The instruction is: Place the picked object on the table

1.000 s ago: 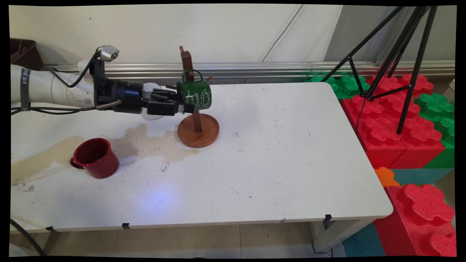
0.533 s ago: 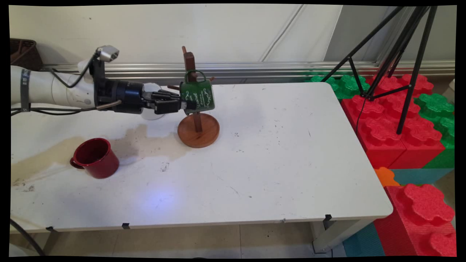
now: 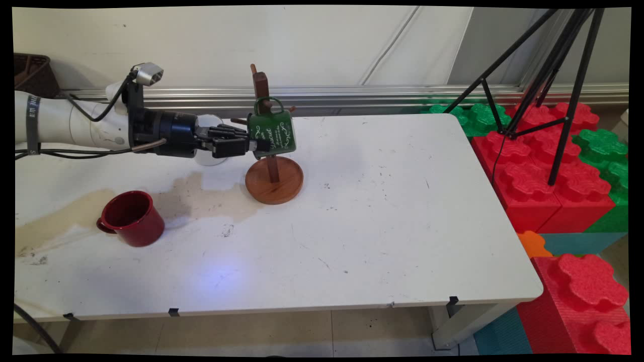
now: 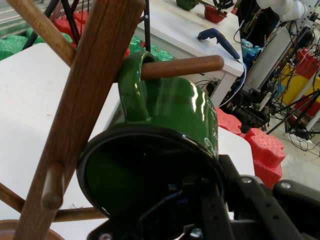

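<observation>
The gripper [image 3: 255, 145] reaches in level from the left over the white bench [image 3: 392, 211], and its jaws are clamped on the rim of the green mug [image 3: 273, 131], one finger inside the mouth and one outside, as the hand view shows. The mug hangs at the wooden mug tree [image 3: 271, 161], its handle looped over one of the upper pegs [image 4: 182, 66]; in the hand view the peg passes right through the handle. The mug's long axis lies roughly level along the line of the arm, open mouth facing the gripper on the left, its base pointing right, handle uppermost. White lettering shows on its near side.

The tree's round base sits flat on the bench with the post upright just behind the mug. A red mug [image 3: 133, 217] stands upright on the near left of the bench, well apart from the gripper, mouth up, handle to the left. A pale brownish shadow [image 3: 201, 198] spreads across the bench between the red mug and the tree's base.
</observation>
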`<action>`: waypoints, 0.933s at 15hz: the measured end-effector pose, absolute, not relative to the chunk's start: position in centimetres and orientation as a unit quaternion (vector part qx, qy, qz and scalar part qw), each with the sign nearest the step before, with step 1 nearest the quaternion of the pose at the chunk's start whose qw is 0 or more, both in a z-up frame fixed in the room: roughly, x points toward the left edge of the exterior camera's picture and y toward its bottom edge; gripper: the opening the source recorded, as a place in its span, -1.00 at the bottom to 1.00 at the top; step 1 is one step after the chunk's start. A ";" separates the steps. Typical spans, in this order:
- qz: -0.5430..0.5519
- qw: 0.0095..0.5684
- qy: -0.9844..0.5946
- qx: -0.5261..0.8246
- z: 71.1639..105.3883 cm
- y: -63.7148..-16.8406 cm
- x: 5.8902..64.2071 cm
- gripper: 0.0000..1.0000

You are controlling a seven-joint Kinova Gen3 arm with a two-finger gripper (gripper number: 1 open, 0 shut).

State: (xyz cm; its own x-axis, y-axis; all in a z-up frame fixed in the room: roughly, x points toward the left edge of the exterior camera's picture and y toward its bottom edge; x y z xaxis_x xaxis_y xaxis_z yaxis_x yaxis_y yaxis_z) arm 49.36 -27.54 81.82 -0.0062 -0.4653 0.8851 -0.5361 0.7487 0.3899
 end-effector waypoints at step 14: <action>0.031 0.625 -0.705 0.333 84.7 -26.0 49.2 -1.00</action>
State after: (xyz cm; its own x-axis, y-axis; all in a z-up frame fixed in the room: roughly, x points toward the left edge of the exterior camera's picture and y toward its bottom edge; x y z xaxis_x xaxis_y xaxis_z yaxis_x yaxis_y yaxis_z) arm 49.24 -26.00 84.69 0.0027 -0.4310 0.9023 -0.5085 0.7764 0.3724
